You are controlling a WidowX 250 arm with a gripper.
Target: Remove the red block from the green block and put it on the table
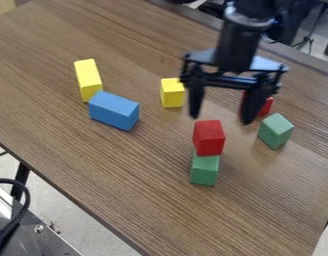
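Well, hand (221, 119): hangs open from the far side, fingers parted wide, pointing down near the stacked pair, toward its far side.
Black arm (237, 45): comes in at the far edge, right of the middle, and reaches down to the hand.
Red block on the stack (209, 137): sits on top of a green block, right of the middle, somewhat toward the near side.
Lower green block (205, 170): stands on the tabletop, directly under the red one.
Right-hand green block (275, 131): rests apart from the stack, farther right and a little farther away.
Second red block (266, 106): lies just beyond that green one, partly hidden behind the hand.
Yellow cube (172, 93): placed between the blue block and the hand, farther off than the stack.
Blue block (114, 110): lies on the left, long side slanting.
Long yellow block (88, 80): lies at far left, near end close against the blue one.
Tabletop (106, 165): brown, wood-grained.
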